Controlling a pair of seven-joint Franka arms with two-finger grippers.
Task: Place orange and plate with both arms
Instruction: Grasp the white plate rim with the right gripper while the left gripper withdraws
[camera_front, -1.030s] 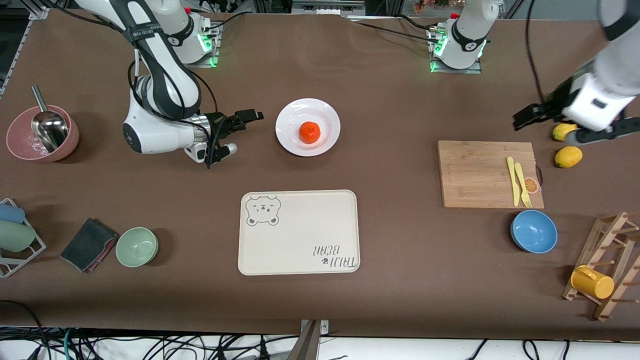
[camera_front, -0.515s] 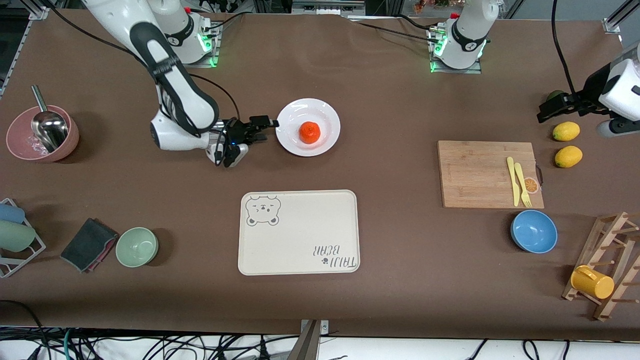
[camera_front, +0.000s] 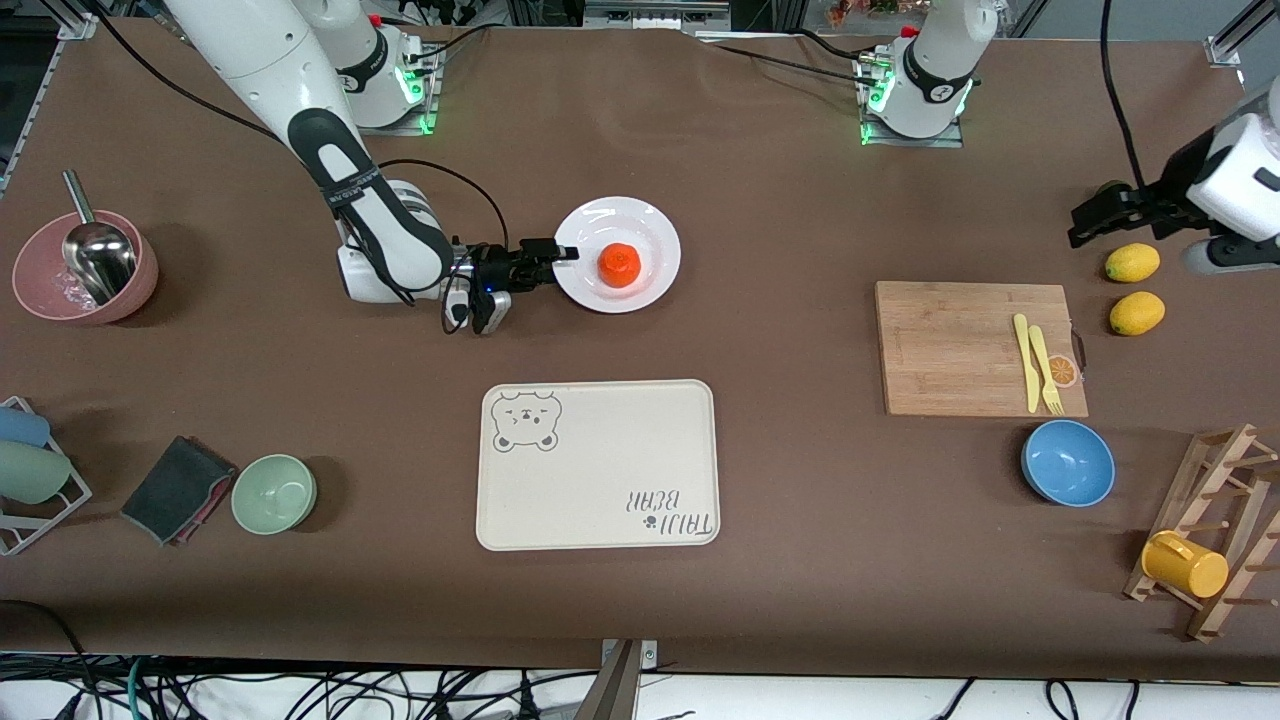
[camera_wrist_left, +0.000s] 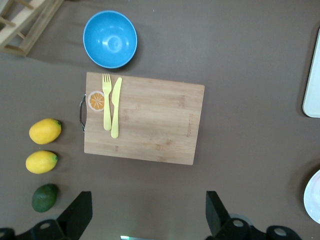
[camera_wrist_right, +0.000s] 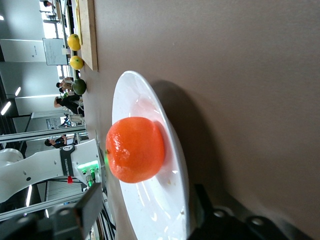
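Observation:
The orange (camera_front: 620, 264) sits in the middle of the white plate (camera_front: 650, 225), which lies on the table farther from the front camera than the bear tray. My right gripper (camera_front: 560, 255) is low at the plate's rim on the right arm's side, open, with its jaws either side of the rim. In the right wrist view the orange (camera_wrist_right: 135, 149) and plate (camera_wrist_right: 127, 95) lie just ahead of the gripper (camera_wrist_right: 147, 197). My left gripper (camera_front: 1090, 215) hangs open and empty over the left arm's end of the table, near the lemons; it also shows in the left wrist view (camera_wrist_left: 147, 202).
The beige bear tray (camera_front: 598, 464) lies nearer the front camera than the plate. A wooden cutting board (camera_front: 975, 347) holds a yellow knife and fork. Two lemons (camera_front: 1132, 262), a blue bowl (camera_front: 1067, 462), a green bowl (camera_front: 274, 492) and a pink bowl with a ladle (camera_front: 85, 266) stand around.
My right gripper has dropped and moved toward the plate until its open jaws reach the rim. My left arm has drawn back toward its end of the table.

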